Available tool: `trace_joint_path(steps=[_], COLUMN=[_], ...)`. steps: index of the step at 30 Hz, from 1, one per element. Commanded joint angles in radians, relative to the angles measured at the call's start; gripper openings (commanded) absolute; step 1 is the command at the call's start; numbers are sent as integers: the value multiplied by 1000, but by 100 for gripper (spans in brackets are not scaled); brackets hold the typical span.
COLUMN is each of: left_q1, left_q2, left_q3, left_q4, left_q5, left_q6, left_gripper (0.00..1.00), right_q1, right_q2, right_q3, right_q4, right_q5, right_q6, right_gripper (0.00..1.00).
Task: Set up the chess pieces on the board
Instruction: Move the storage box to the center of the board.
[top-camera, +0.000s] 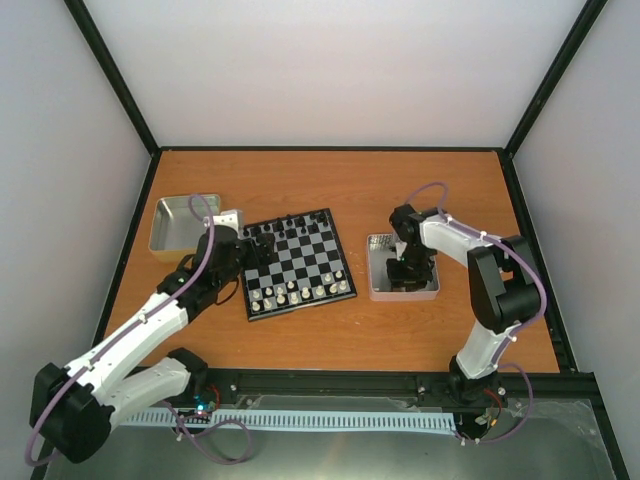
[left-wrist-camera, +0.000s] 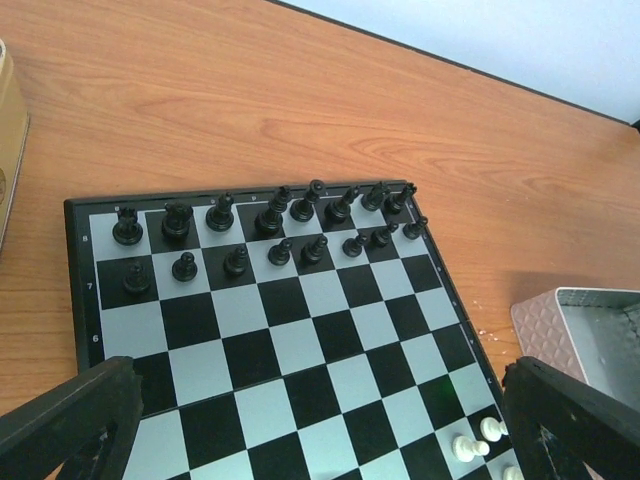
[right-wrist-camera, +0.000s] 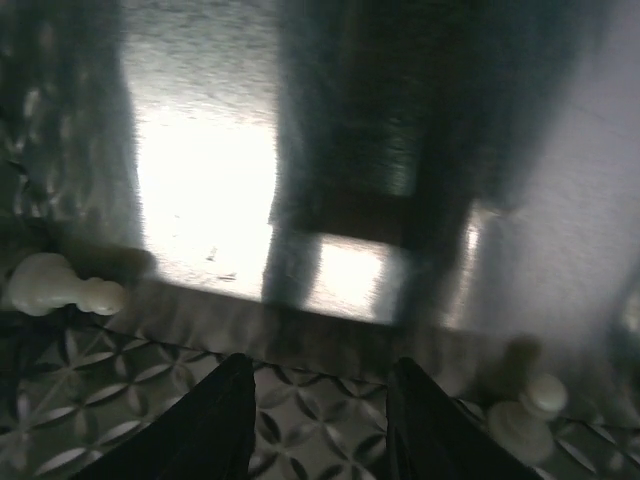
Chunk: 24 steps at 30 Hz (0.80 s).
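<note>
The board (top-camera: 300, 262) lies at mid-table, slightly turned. Cream-white chess pieces (top-camera: 292, 293) stand along its near edge, and two of them (left-wrist-camera: 470, 445) show at the lower right of the left wrist view. My left gripper (top-camera: 232, 255) hangs open over the board's (left-wrist-camera: 290, 350) left side, with nothing between its fingers (left-wrist-camera: 80, 415). My right gripper (top-camera: 408, 272) is down inside a silver tray (top-camera: 378, 245). In the right wrist view its jaws (right-wrist-camera: 320, 385) stand apart by the patterned tray wall, gripping nothing. One white piece (right-wrist-camera: 60, 285) lies on its side to the left and another (right-wrist-camera: 525, 420) sits to the right.
Black pieces (left-wrist-camera: 270, 225) fill the board's two far rows. A larger silver tray (top-camera: 175, 225) sits at the back left. The right tray's corner (left-wrist-camera: 590, 320) shows beside the board. Black frame rails edge the table.
</note>
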Motion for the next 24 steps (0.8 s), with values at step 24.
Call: trace_joint_path(steps=[24], left_q1=[3], left_q2=[173], left_q3=[108], left_q4=[42], left_q5=[-63], left_q6=[10], left_gripper=[100], right_q1=[67], right_q2=[92], right_q3=[94], right_q4=[367], right_q5=[141], right_q6=[172], right_gripper=[24])
